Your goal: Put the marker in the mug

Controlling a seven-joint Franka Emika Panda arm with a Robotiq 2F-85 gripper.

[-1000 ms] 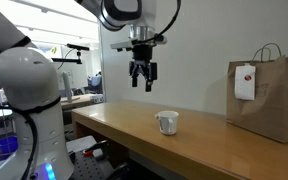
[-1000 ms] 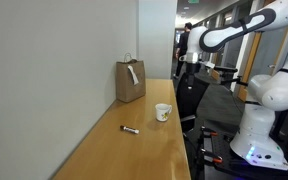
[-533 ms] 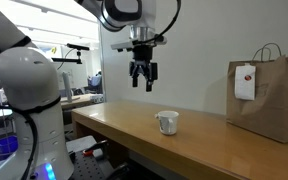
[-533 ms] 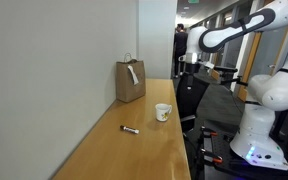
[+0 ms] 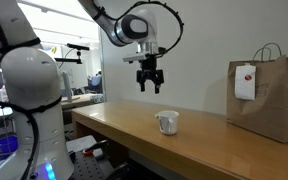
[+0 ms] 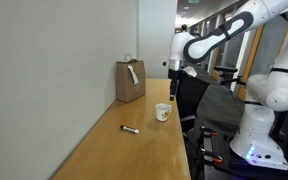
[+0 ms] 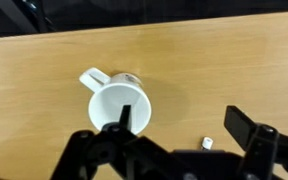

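The end effector (image 5: 150, 84) hung high above the bench (image 5: 114, 125), its jaws wide apart and nothing held between them. In the wrist view the white mug (image 7: 119, 104) sat upright at centre left of the frame, handle towards the upper left, partly behind one dark finger (image 7: 121, 124).

The marker (image 6: 130, 130) lay flat on the wood in the lower middle of an exterior view, below and left of the mug (image 6: 163, 112) and well apart from it. It was far from the end effector too, and only its end showed in the wrist view. The brown paper bag (image 6: 130, 82) stood further back by the wall.

The pick was not yet begun, and the hazards seemed to lie there. A thin stick lying flat would likely roll or skid if one finger met it before the other. Coming down too far would drive the fingertips into the bench; stopping short would close them on air. Later, a small, light mug could be knocked over by a careless approach, and a marker released off-centre might strike the rim and fall outside.
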